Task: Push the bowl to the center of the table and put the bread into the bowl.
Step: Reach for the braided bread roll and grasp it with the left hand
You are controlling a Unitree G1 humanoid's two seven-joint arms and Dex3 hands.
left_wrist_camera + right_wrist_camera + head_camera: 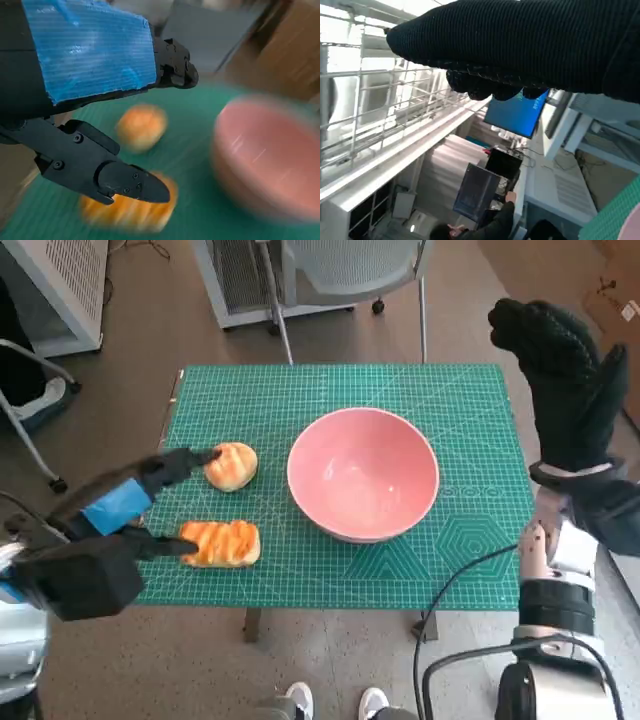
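A pink bowl [363, 474] stands near the middle of the green cutting mat [470, 570], blurred in the left wrist view as the bowl [267, 160]. A round bun [232, 465] and a longer flat bread [221, 542] lie to its left; the wrist view shows the bun [141, 127] and the bread [125, 210] too. My left hand [130, 505] hovers at the mat's left edge with fingers spread, one fingertip at the bun, another at the flat bread, holding nothing. My right hand [565, 380] is raised beside the table's right side, fingers apart and empty.
A chair on castors [340, 280] stands beyond the far edge of the table. A black cable [450, 590] runs over the front right corner. A person's shoes [335, 702] show at the front edge. In the right wrist view a person [490, 222] sits at monitors.
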